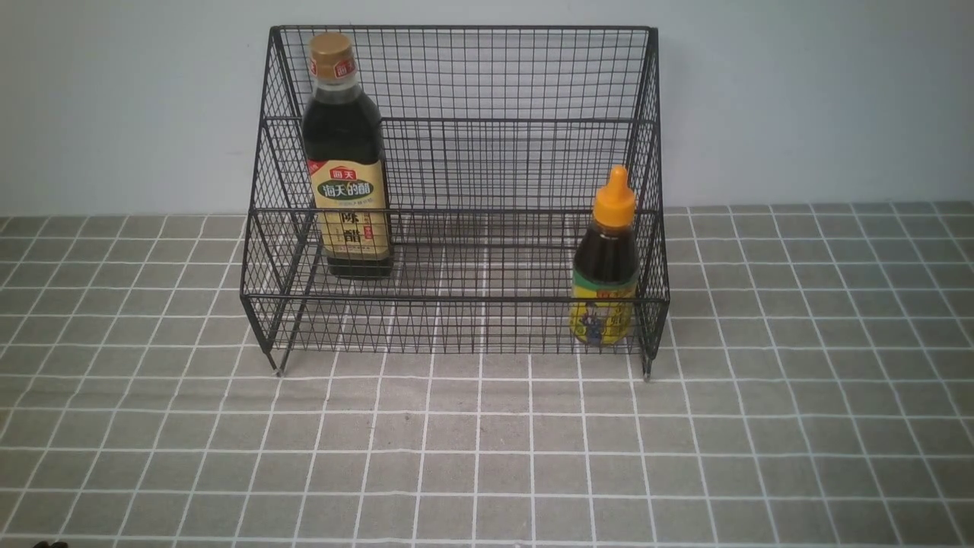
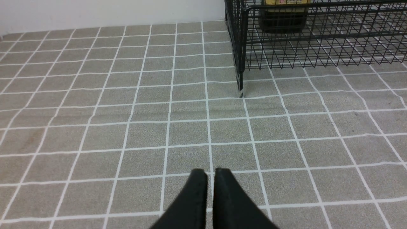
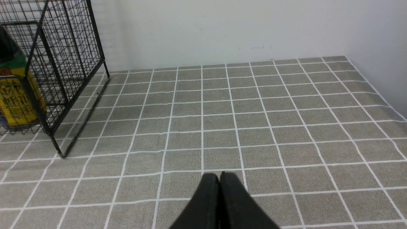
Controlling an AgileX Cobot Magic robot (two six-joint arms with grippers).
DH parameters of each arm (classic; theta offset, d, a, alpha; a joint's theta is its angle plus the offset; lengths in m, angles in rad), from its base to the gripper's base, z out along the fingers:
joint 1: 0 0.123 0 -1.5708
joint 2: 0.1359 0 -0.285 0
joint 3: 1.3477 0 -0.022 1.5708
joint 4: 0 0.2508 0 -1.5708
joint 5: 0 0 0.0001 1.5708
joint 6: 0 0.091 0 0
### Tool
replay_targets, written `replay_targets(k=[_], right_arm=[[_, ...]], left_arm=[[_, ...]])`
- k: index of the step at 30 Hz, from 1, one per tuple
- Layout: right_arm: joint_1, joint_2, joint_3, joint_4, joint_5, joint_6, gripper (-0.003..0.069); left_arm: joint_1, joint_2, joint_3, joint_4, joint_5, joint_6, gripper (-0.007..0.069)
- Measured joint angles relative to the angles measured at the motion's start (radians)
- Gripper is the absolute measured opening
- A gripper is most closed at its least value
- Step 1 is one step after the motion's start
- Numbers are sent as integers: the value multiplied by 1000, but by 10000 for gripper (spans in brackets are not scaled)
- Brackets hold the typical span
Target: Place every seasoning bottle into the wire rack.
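Note:
The black wire rack stands at the back of the table against the wall. A tall dark seasoning bottle with a gold cap and beige label stands upright in the rack's left end. A short seasoning bottle with an orange nozzle cap and yellow-green label stands upright in the rack's front right corner. My left gripper is shut and empty over bare cloth, well short of the rack's left leg. My right gripper is shut and empty, to the right of the rack and the short bottle.
A grey tablecloth with a white grid covers the table. A pale wall rises right behind the rack. In the right wrist view a side wall bounds the table's far right edge.

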Motion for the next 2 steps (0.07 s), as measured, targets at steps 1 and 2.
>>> replay_targets(k=[1, 2], right_arm=[[0, 0, 0, 0, 0, 0, -12], [0, 0, 0, 0, 0, 0, -12]], left_arm=[[0, 0, 0, 0, 0, 0, 15], [0, 0, 0, 0, 0, 0, 15]])
